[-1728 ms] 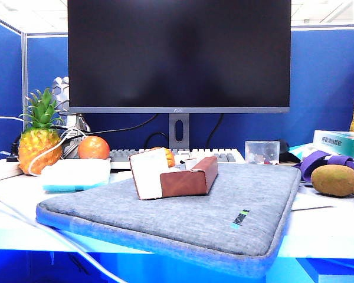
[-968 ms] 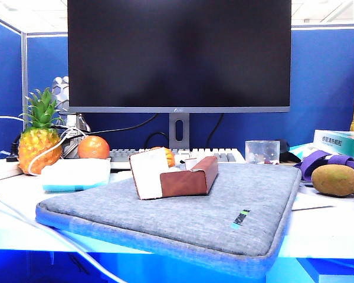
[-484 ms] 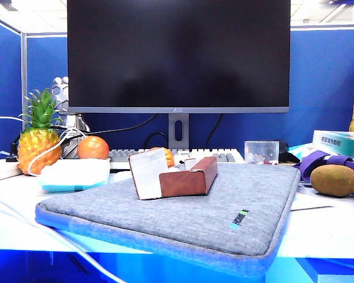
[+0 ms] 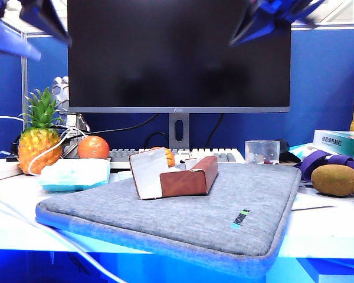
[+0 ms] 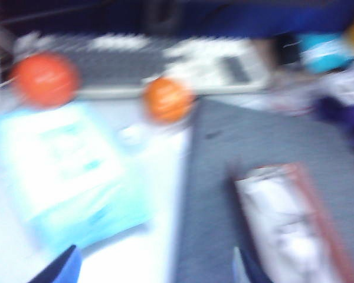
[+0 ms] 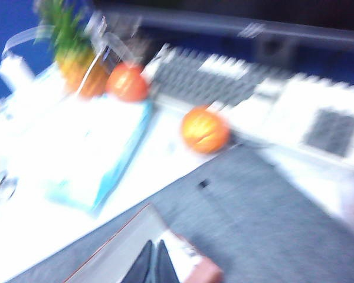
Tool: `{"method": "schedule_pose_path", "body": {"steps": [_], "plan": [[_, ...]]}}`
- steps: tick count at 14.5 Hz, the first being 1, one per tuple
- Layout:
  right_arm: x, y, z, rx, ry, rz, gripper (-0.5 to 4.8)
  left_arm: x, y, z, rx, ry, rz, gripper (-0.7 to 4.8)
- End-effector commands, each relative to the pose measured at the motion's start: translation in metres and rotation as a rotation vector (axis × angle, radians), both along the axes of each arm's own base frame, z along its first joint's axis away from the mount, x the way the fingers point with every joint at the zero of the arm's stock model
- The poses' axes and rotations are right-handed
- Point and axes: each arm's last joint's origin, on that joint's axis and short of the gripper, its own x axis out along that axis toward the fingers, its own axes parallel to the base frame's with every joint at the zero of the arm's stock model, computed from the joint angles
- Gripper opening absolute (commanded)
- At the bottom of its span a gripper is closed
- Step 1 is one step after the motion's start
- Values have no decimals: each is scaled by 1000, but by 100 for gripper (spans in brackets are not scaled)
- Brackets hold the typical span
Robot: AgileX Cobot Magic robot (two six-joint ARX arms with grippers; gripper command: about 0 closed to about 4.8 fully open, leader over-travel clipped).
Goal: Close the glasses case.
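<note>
1. High at the far left, the left gripper point(image 4: 20, 26) hangs as a blue blur in front of the partition wall. In its own wrist view two blue fingertips point(image 5: 62, 268) show well apart, so its jaws look wide, though the picture is smeared.
2. Below it a pineapple point(image 4: 39, 141) stands at the back of the table point(image 4: 318, 227), with white cables looping over it.
3. Just beside the pineapple sits an orange point(image 4: 94, 147), and in front of both lies a white and light-blue packet point(image 4: 75, 174).
4. A grey laptop sleeve point(image 4: 183, 215) lies flat across the middle of the table.
5. The glasses case point(image 4: 176, 173) rests on the back part of the sleeve, left of its middle. Its flap stands up with the cream lining facing the front, so it is open; the reddish-brown body stretches away to the right.
6. Behind the case are a keyboard point(image 4: 224, 155), a second small orange point(image 4: 168, 157) and a big dark monitor point(image 4: 178, 56).
7. The right gripper point(image 4: 271, 17) hovers high in front of the monitor's upper right corner, blurred. In its wrist view the two dark fingers point(image 6: 148, 265) lie nearly together, so the jaws look narrow, with nothing between them.
8. At the right are a clear plastic cup point(image 4: 262, 152), a purple strap point(image 4: 330, 160), a kiwi point(image 4: 333, 180) and a teal box point(image 4: 341, 142).
</note>
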Motion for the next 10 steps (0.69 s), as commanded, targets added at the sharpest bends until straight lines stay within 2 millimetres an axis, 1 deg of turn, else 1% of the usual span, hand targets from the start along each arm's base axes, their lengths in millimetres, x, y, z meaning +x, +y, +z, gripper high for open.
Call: {"method": "schedule_pose_path", "body": {"steps": [1,6,8,9,10], "plan": [[18,20,0,-33,63,100,0,2,2,-6,43,41,77,344],[33,87,-27,-102,116,250,0,11,-1,-18,59,103,77,344],[41,106,-36,-120,146,280,0,12,-2,-19,58,111,70,344],[45,116,-45,-132,166,295,0,12,-2,-19,59,110,71,344],[46,121,-51,-139,178,303,0,12,-2,-19,58,108,71,344]]}}
